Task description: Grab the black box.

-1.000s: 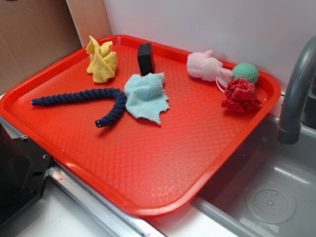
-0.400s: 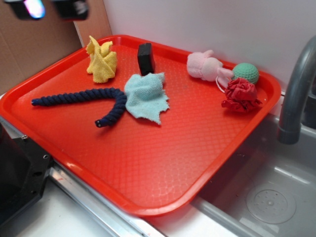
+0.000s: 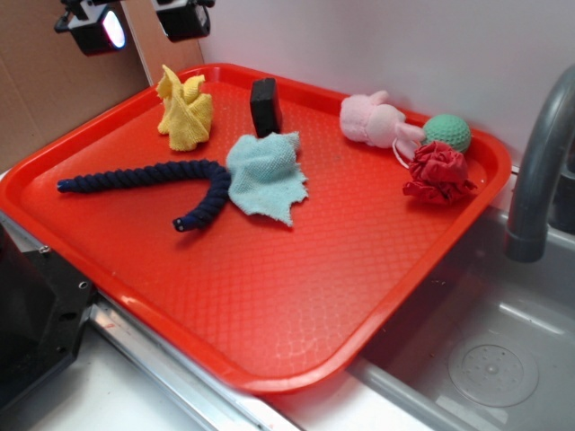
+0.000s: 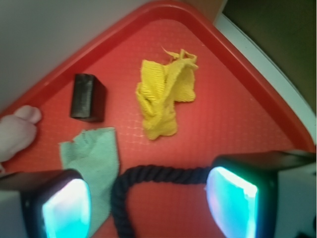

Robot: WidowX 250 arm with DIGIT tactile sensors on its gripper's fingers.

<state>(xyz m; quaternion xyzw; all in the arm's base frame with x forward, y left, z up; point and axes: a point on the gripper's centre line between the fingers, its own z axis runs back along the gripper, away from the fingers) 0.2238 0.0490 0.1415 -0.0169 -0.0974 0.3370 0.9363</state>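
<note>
The gripper (image 4: 148, 203) is hanging high over the far-left part of the red tray (image 3: 296, 314), its two lit pads spread wide apart with nothing between them, so the job in hand is still the approach to the black box (image 3: 264, 106). Taking that box as the landmark and working from near to far: the teal cloth (image 3: 266, 176) is lying just in front of it, nearly touching its base, with the dark blue rope (image 3: 153, 178) curling off that cloth's left edge; the yellow cloth (image 3: 185, 111) is sitting just to its left; the pink plush (image 3: 375, 120) is resting well apart to its right. The box itself is standing on edge near the tray's back rim. To do this well, the claw should be travelling rightward past the yellow cloth, lining its pads across the box's narrow faces, then descending clear of the teal cloth. Compared with a second ago, when no arm was showing, the gripper is now coming into view at the upper left.
</note>
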